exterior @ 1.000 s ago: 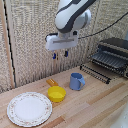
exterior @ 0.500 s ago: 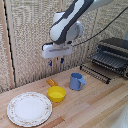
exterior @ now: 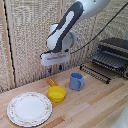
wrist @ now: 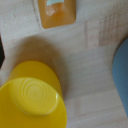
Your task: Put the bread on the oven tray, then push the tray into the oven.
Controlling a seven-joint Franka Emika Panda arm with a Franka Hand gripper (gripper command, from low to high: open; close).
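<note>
Jaws of the clamp (exterior: 58, 66) hang above the desk (exterior: 95, 102), wide open, bread (exterior: 51, 82) almost straight below them, lying flat beside the yellow bowl (exterior: 56, 93), so next move looks like a drop.

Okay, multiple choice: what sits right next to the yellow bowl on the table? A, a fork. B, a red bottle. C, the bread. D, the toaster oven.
C: the small orange-brown bread lies on the wooden table just behind the yellow bowl, under the clamp; the oven stands far off at the exterior view's right.
</note>
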